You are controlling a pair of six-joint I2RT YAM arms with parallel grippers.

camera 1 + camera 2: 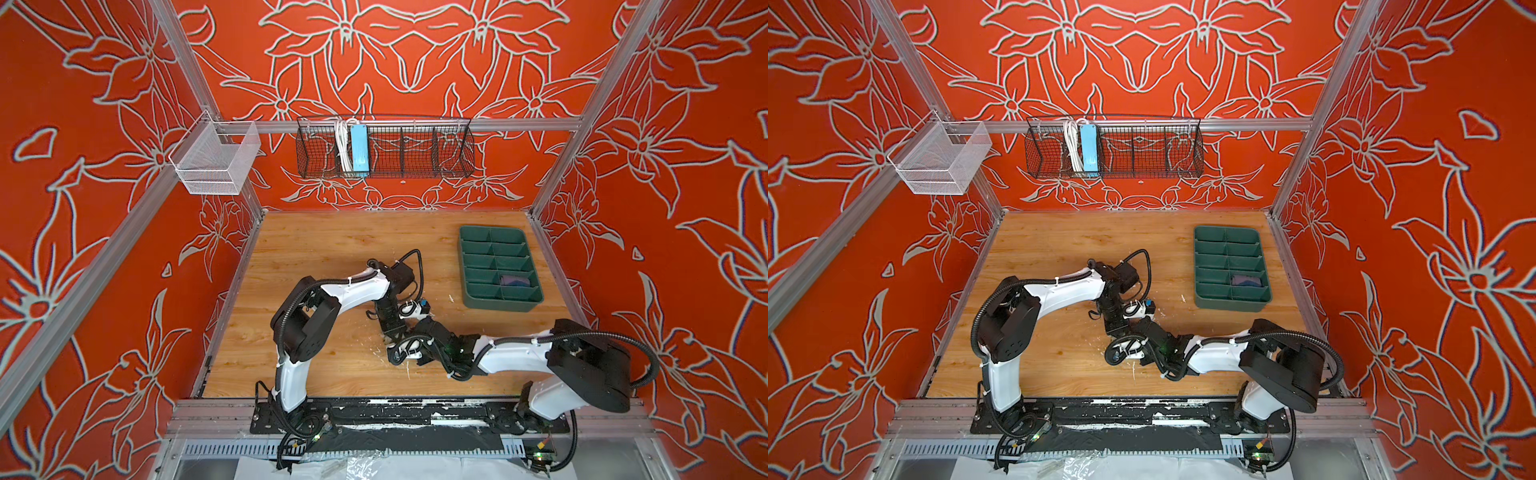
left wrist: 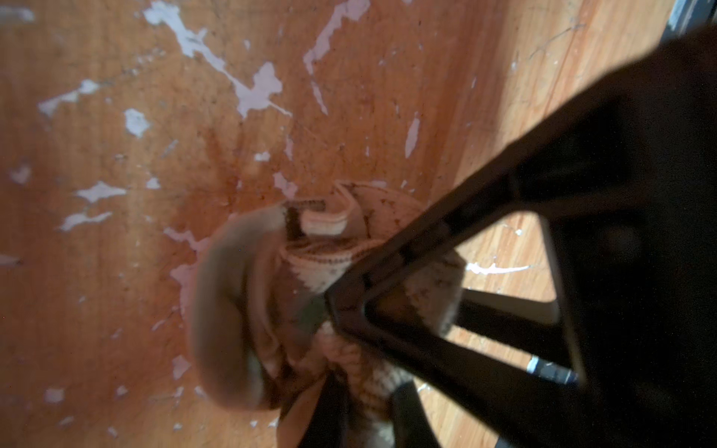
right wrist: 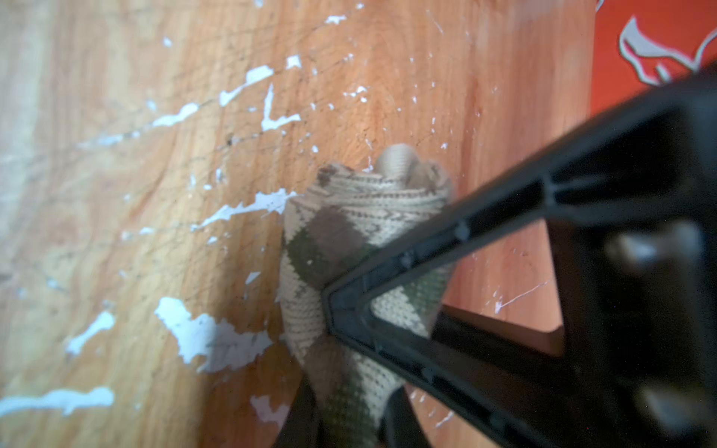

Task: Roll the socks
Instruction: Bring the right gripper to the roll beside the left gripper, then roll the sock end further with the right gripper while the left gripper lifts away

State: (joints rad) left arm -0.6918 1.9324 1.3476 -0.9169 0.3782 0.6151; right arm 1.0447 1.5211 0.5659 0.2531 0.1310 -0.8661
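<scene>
**Both claws gripping the beige sock (image 3: 349,217)**

The two arms are reaching into the middle of the desk (image 1: 311,257), and their tips are meeting there. The left claw (image 2: 395,310) is standing narrow, nipping the beige sock, which is bunched into a loose roll with its folded layers showing at one end. The right claw (image 3: 388,310) is clamping the same roll from another side, one finger pressing into the argyle diamonds. The roll is sitting low against the scuffed wood, though I can't tell whether it is touching. In both top views the arms are hiding it almost entirely. The purple sock (image 1: 516,281) is lying well apart from both claws. It is bundled in a compartment of the green tray (image 1: 498,305) at the desk's right, in the right column, second row from the front.
</scene>
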